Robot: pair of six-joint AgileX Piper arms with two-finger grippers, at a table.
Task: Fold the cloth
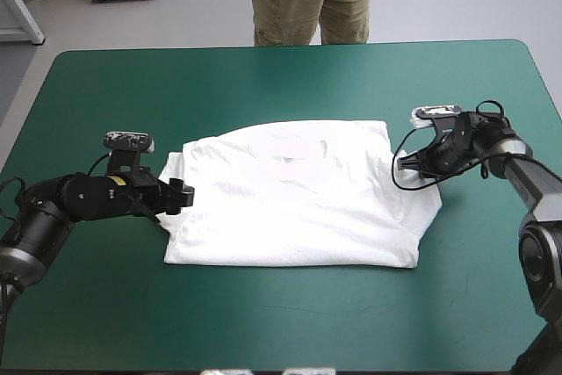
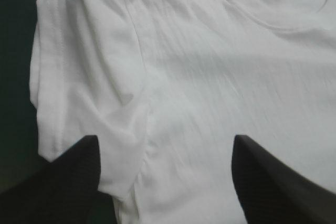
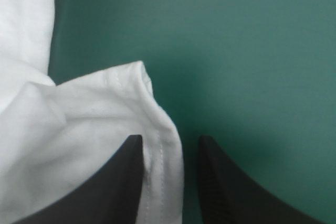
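The white T-shirt lies spread flat in the middle of the teal-green table, collar toward the far edge. My left gripper is raised above the shirt's left sleeve. It is open, its black fingers wide apart, with the sleeve seam and the shirt body between and ahead of them. My right gripper is at the right sleeve. Its fingers are drawn close together with the sleeve's stitched hem lying between them, not yet gripped.
Bare teal-green cover surrounds the shirt on all sides, and more of it lies ahead of the right gripper. A person stands beyond the far edge, away from the tabletop.
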